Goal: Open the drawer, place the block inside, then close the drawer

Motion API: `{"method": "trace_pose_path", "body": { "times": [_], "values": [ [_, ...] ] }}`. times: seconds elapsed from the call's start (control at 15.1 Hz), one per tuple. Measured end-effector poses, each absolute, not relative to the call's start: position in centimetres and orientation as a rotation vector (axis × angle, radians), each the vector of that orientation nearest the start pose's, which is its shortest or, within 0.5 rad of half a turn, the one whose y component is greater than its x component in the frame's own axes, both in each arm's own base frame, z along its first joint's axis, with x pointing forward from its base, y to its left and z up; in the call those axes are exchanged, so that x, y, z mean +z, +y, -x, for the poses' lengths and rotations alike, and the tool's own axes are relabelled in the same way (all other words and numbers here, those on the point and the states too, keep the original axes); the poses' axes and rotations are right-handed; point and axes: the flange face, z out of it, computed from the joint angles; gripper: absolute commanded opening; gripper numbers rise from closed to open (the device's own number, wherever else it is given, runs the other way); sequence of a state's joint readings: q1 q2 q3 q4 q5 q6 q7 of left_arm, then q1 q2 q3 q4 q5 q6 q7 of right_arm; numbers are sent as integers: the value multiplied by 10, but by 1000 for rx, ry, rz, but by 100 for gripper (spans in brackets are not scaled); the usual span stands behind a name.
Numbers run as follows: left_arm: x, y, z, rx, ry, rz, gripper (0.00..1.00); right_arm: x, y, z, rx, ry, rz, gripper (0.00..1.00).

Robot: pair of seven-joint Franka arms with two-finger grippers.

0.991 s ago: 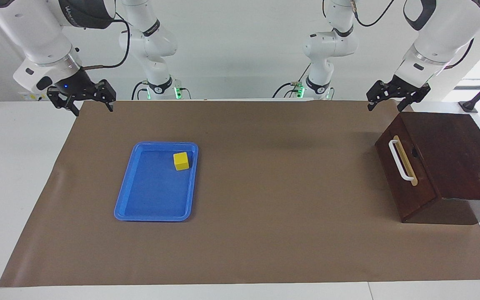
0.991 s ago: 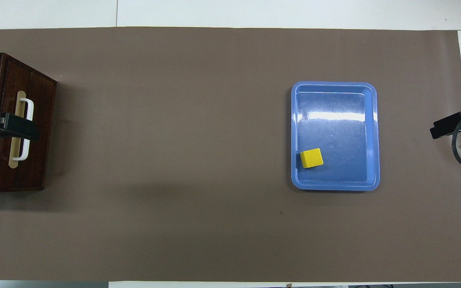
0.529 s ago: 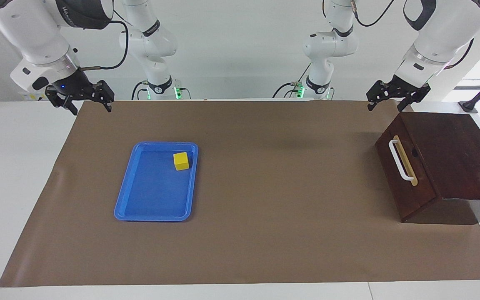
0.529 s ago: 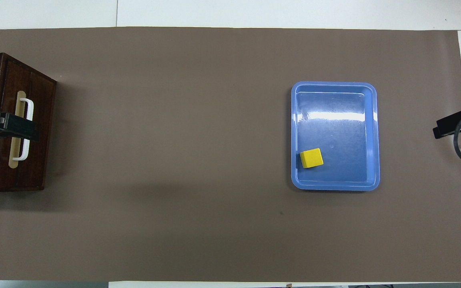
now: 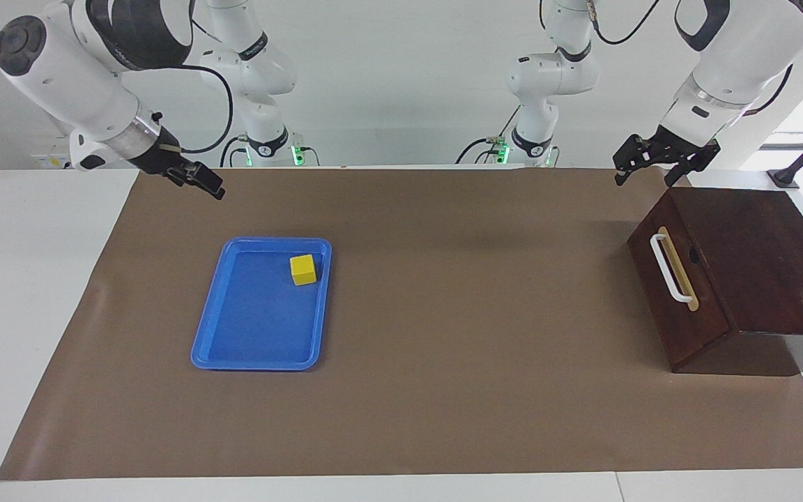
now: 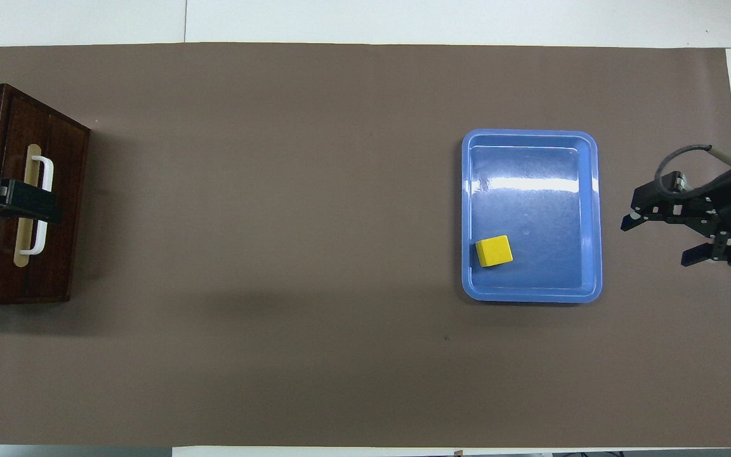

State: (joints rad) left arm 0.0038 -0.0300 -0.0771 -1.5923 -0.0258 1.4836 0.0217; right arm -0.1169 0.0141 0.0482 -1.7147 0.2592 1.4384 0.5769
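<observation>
Block (image 5: 302, 269) in tray (image 5: 234, 345), drawer (image 5: 677, 279) shut.

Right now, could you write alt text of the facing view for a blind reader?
A yellow block sits in a blue tray on a brown mat; the dark wooden drawer is shut. The right gripper hangs near the tray, and the open left gripper waits above the drawer box.

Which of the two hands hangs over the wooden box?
The left hand: it hangs open above the box holding the shut drawer. The right hand, also open, hangs beside the blue tray.
</observation>
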Motion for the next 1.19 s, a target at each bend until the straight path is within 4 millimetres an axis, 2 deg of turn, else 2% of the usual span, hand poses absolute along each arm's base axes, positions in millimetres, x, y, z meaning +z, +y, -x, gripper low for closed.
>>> {"method": "trace_pose_path", "body": {
  "times": [0.26, 0.46, 0.59, 0.86, 1.19],
  "values": [
    [624, -43, -534, 125, 152, 3157, 100, 483, 13, -544, 648, 1391, 2411, 100],
    [624, -43, -534, 125, 152, 3157, 100, 443, 19, -550, 719, 1610, 2154, 100],
    [624, -43, -534, 125, 152, 3157, 100, 420, 22, -550, 745, 1677, 2037, 100],
    [623, -43, -534, 126, 152, 3157, 100, 382, 32, -540, 829, 1735, 1915, 100],
    [623, -43, -534, 126, 152, 3157, 100, 332, 33, -544, 914, 1746, 1902, 100]
  ]
}}
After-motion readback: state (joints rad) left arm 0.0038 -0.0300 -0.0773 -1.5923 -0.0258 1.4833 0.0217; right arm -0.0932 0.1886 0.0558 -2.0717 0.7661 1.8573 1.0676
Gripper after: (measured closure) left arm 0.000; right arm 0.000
